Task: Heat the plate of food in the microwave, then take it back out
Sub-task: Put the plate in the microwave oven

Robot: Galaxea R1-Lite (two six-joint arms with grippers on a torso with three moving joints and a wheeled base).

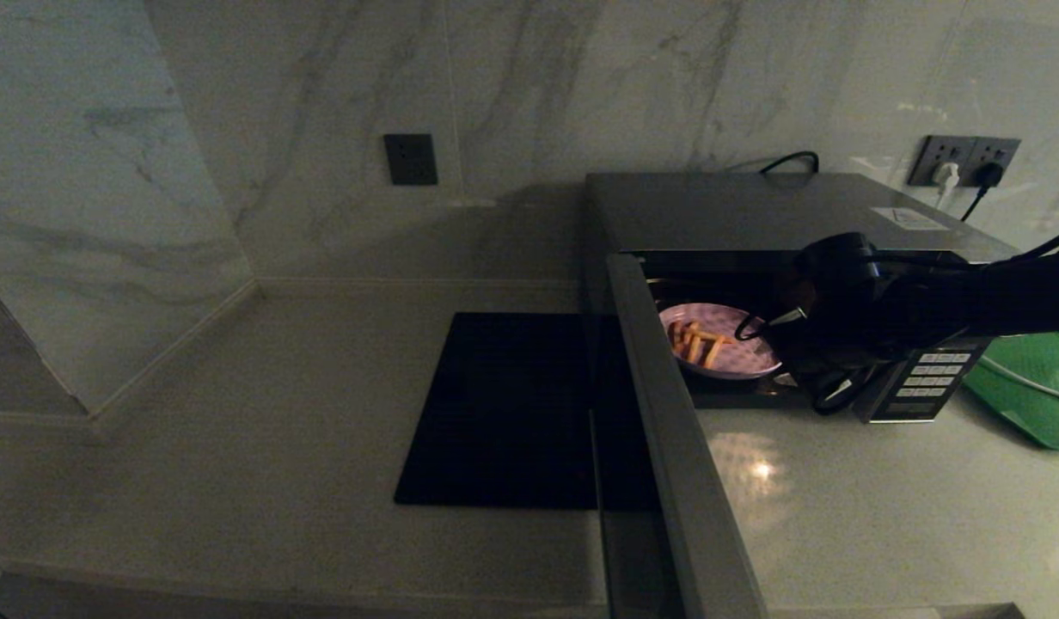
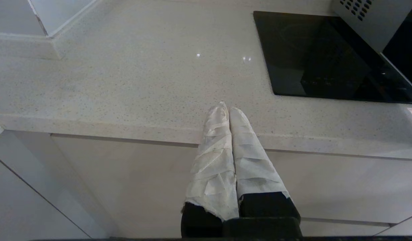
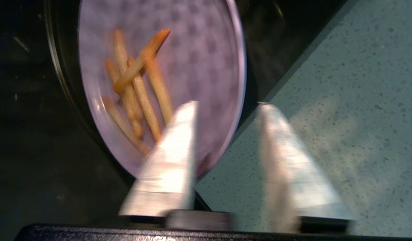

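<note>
Frankly, no legible microwave point(image 1: 753, 211) writing.

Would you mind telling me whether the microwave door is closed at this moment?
No, the microwave has its door swung wide open toward the camera, leaving the plate of food visible inside the cavity.

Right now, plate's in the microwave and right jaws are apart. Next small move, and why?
Probably back the right gripper out of the microwave doorway. Its jaws stand apart, and the plate of food sits inside on the floor; the door can't swing shut until the arm clears.
</note>
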